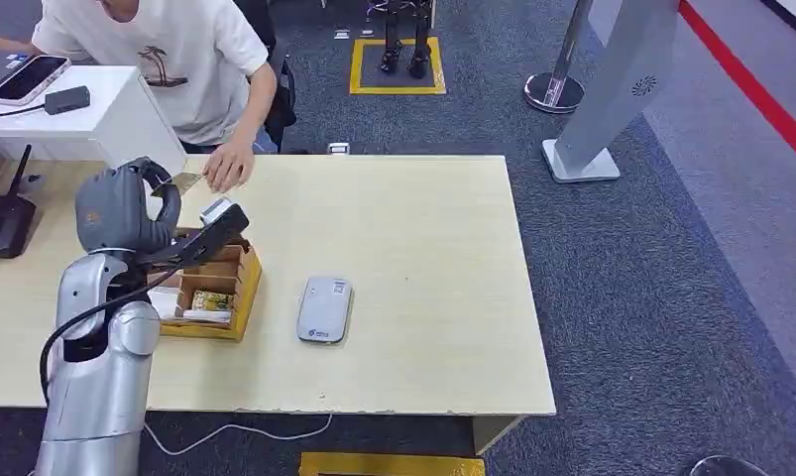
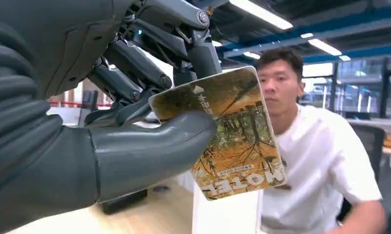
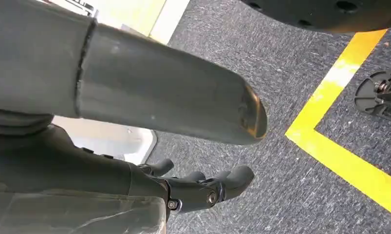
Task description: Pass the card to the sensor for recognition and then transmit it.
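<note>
Thumb covers part of one edge of the card (image 2: pixel 237 141), and the card's small print is too fine to read. Left hand (image 1: pixel 126 208) blocks part of the wooden box (image 1: pixel 220 297) on the desk (image 1: pixel 423 248); its contents are unclear.

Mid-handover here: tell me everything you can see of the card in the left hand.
The card is a thin rectangle with rounded corners, printed with an autumn scene of orange-brown trees and pale lettering along one end. It looks glossy, like plastic, flat and unbent. The left hand pinches one end between the thick thumb and dark fingers; the rest sticks out free. It is held raised above the table, toward the person.
</note>
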You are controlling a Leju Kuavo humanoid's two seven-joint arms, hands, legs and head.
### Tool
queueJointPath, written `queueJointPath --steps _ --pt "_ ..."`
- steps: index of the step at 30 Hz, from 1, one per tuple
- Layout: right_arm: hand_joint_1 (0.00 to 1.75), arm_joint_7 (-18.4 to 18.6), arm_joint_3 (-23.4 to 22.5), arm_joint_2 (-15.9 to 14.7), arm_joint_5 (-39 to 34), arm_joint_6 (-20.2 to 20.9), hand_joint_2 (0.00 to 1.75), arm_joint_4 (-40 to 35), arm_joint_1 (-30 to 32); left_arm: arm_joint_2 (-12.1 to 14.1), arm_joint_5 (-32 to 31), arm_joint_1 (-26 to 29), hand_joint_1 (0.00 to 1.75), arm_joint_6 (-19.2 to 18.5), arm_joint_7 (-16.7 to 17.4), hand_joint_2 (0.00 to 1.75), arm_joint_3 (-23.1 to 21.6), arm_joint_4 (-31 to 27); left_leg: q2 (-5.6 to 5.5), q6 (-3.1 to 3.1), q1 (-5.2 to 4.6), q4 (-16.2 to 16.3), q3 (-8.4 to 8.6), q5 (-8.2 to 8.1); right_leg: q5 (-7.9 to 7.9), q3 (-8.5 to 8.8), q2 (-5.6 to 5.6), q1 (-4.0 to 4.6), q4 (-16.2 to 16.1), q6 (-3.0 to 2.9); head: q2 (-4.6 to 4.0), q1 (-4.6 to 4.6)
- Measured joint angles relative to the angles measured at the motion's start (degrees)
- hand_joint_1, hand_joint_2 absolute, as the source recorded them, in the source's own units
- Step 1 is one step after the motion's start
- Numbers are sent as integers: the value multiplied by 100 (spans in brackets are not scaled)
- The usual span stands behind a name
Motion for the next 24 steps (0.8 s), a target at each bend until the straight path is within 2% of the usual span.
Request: queueJointPath --steps 10,17,24 --pt "0 13 -2 0 0 0 0 24 -2 222 -98 -108 175 9 9 175 418 -166 0 0 1 -1 1 0 0 0 0 1 1 -1 0 2" --pt "0 11 -2 0 0 0 0 24 -2 393 -127 -109 175 -2 -2 175 1045 -173 4 -1 2 -1 1 0 -1 -2 3 1 1 -1 0 0" --pt "0 11 -2 0 0 2 0 24 -4 431 -177 -108 175 -70 -11 175 1467 -173 4 0 1 -1 1 0 0 -1 3 0 0 -1 0 0"
